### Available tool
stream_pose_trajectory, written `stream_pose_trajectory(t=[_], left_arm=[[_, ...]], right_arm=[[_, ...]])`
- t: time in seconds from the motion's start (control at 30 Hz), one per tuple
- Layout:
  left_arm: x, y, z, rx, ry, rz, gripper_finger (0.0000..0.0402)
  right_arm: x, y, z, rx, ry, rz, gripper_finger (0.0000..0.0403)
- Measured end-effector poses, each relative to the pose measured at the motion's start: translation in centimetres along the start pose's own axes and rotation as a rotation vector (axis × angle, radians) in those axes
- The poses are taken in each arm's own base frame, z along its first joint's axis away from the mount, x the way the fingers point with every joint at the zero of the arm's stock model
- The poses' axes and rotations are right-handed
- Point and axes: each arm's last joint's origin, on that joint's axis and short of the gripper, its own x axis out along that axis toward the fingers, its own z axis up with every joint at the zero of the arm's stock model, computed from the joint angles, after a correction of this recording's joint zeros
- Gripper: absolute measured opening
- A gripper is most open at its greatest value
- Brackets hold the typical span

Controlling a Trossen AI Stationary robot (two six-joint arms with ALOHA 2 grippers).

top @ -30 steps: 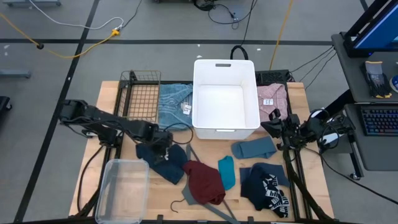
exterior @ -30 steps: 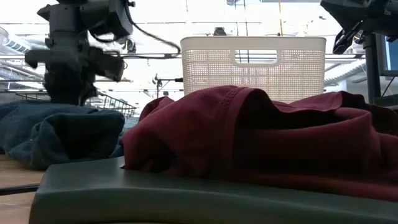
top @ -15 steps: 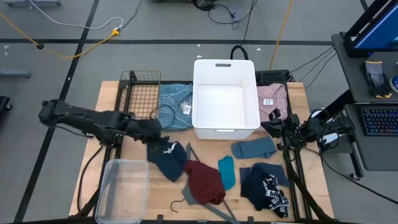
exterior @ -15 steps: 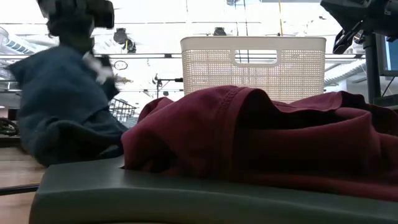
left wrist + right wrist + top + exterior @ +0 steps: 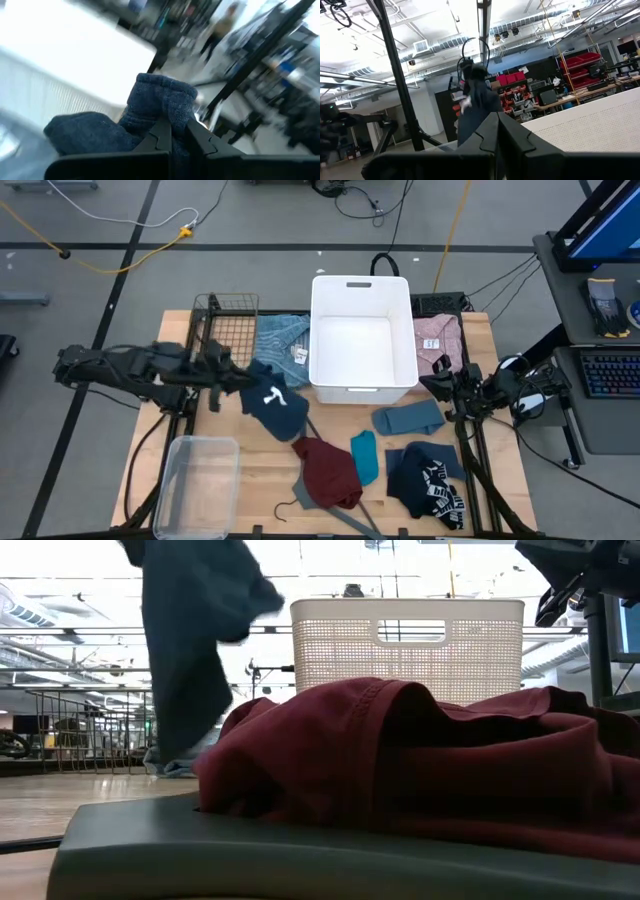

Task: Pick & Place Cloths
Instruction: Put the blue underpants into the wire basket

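So the left gripper (image 5: 243,380) is clamped tight on the navy cloth (image 5: 275,406) and has it up off the table, just left of the white basket (image 5: 363,335). From the table-level camera the cloth hangs down in a long dark drape, with its lower end near the wood. It has a small white mark or tag on it, too small to read. In the left wrist camera you can see the fuzzy navy fabric bunched right between the fingers (image 5: 162,135).

The right gripper (image 5: 441,383) is parked at the right side of the table with its fingers closed on nothing, just right of the basket and next to the folded pink cloth (image 5: 437,340). That pink one has a white tag, but I can't make out any writing on it.

Other cloths:
- folded light-blue cloth (image 5: 280,348), tucked against the left side of the basket, tag at its near right corner, unreadable
- maroon cloth (image 5: 327,472), near-centre, lying on the grey hanger (image 5: 335,510); it fills most of the table-level view
- teal cloth (image 5: 365,457), just right of the maroon one
- slate-blue cloth (image 5: 408,418), near the basket's near right corner
- navy cloth with white print (image 5: 428,480), near-right; the print looks like lettering but I can't read it

There's also a clear plastic tub (image 5: 196,485) at the near left and a black wire rack (image 5: 226,330) at the far left.
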Motion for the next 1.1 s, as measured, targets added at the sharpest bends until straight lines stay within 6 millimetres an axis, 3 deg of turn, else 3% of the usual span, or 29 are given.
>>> stream_pose_trajectory(t=[0.43, 0.67, 0.9, 1.1], left_arm=[[-4.0, -2.5, 4.8, 0.223, -0.529, -0.300, 0.0009], [-4.5, -2.9, 5.3, 0.265, -0.587, -0.368, 0.0009], [-4.2, -2.8, 5.3, 0.254, -0.593, -0.334, 0.0009], [-4.3, -1.9, 5.7, 0.152, -0.699, 0.002, 0.0009]], right_arm=[[0.0, 0.0, 0.0, 0.000, 0.000, 0.000, 0.0004], [0.0, 0.0, 0.0, 0.000, 0.000, 0.000, 0.0004], [0.0, 0.0, 0.0, 0.000, 0.000, 0.000, 0.0004], [0.0, 0.0, 0.0, 0.000, 0.000, 0.000, 0.0004]])
